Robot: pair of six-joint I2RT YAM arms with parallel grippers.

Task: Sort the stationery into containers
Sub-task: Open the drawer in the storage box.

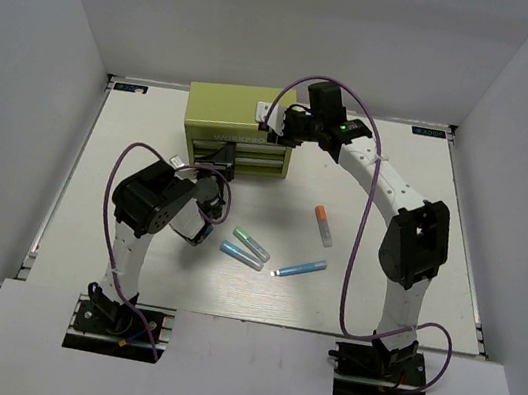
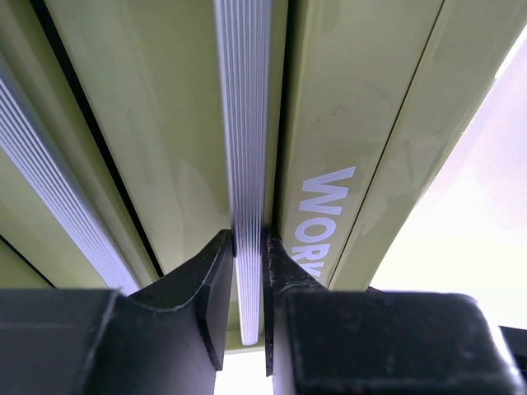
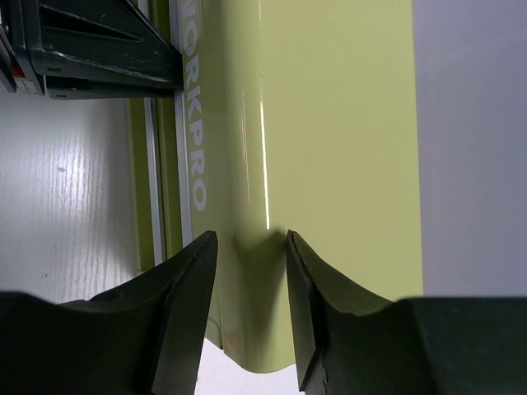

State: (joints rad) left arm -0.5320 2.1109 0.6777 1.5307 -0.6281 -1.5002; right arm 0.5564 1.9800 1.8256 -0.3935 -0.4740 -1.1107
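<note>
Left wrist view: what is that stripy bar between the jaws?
A ribbed silver drawer handle on the green chest, gripped from both sides, as the left wrist view shows.

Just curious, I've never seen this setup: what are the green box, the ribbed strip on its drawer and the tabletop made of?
The green box looks like painted sheet metal: smooth semi-gloss skin, a sharp light streak, a rounded folded edge. The ribbed strip seems bare aluminium, silvery with fine grooves. The tabletop is white with faint wood grain, perhaps laminate or painted board.
</note>
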